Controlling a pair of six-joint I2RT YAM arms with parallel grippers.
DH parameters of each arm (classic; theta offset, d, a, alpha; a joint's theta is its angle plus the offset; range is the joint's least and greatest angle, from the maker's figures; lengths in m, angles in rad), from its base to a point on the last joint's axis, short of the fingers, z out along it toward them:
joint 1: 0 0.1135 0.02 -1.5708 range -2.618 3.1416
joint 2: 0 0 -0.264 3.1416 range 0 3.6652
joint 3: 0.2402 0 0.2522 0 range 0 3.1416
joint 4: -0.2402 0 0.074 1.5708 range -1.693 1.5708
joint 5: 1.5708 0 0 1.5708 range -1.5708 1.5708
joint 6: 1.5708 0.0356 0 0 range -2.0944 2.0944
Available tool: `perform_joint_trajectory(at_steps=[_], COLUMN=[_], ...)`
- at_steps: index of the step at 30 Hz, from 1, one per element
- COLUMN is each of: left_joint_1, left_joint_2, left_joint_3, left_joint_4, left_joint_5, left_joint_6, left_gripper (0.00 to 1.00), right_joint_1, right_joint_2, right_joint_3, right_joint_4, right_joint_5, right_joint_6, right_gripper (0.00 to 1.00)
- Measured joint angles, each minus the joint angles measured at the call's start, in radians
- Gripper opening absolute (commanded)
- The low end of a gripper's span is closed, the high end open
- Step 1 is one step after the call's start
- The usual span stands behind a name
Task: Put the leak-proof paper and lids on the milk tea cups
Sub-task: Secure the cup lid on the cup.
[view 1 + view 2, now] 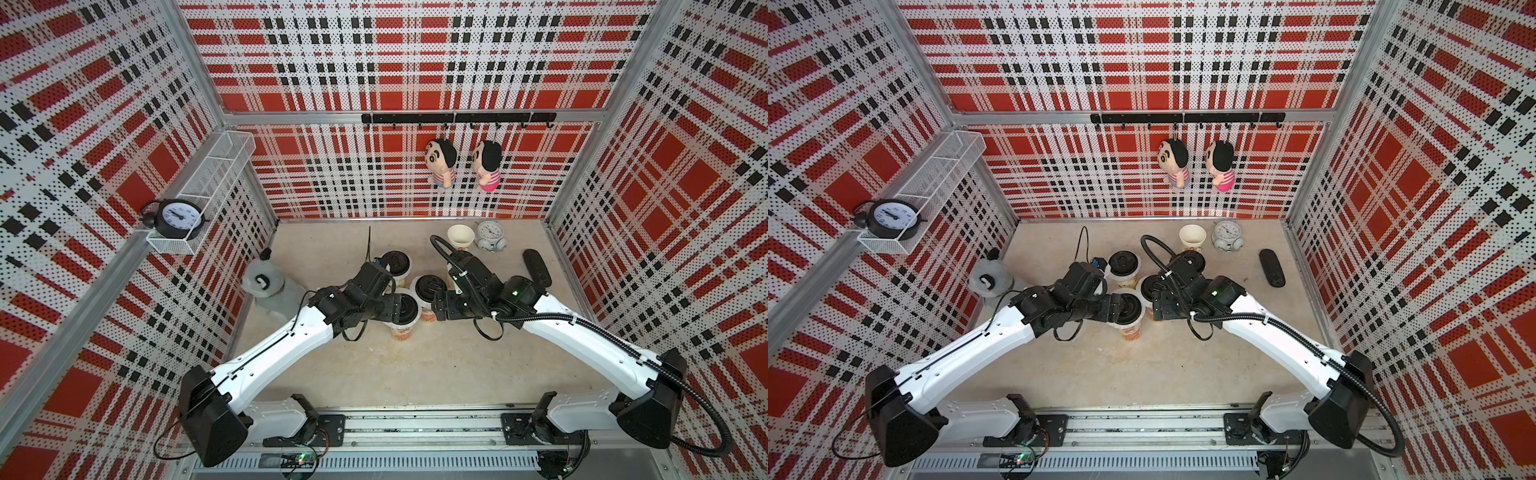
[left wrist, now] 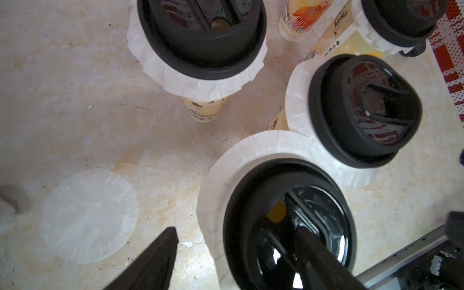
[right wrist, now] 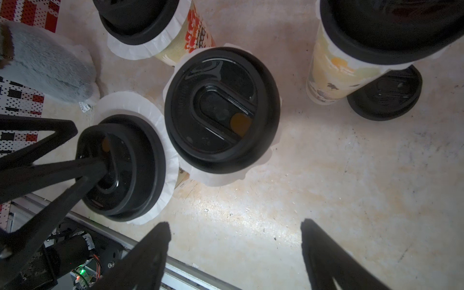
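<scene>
Several milk tea cups stand clustered mid-table, each with leak-proof paper pinched under a black lid: one in front, one behind it, one beside them. A bare open cup stands at the back. One loose round sheet of leak-proof paper lies flat on the table. My left gripper is open above the front cup's lid, one finger over the lid recess, the other beyond the paper rim. My right gripper is open over bare table beside the middle lidded cup.
A loose black lid lies behind a cup. A grey plush toy sits at the left, a small white alarm clock at the back, a black oblong object at the right. The metal base rail runs along the front.
</scene>
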Motion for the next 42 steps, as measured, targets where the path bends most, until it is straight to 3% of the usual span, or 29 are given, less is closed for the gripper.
perform_joint_trajectory(at_steps=[10,21,35,42], left_joint_1=[0.0,0.0,0.002,0.002], left_joint_2=[-0.014,-0.03,-0.038,-0.039], left_joint_3=[-0.026,-0.049,-0.062,-0.066], left_joint_4=[0.028,0.053,0.068,0.073], left_joint_5=[0.003,0.009,0.019,0.024], left_joint_6=[-0.011,-0.018,-0.019,-0.019], left_gripper=[0.76,0.76,0.76,0.76], right_joint_1=[0.044,0.057,0.064,0.068], right_joint_2=[0.1,0.103,0.137,0.139], right_joint_3=[0.02,0.032,0.032,0.016], right_joint_4=[0.054,0.115,0.145,0.162], right_joint_5=[-0.023,-0.026,-0.034,-0.031], right_joint_6=[0.009,0.053,0.082,0.105], right_gripper=[0.74,0.54,0.41,0.39])
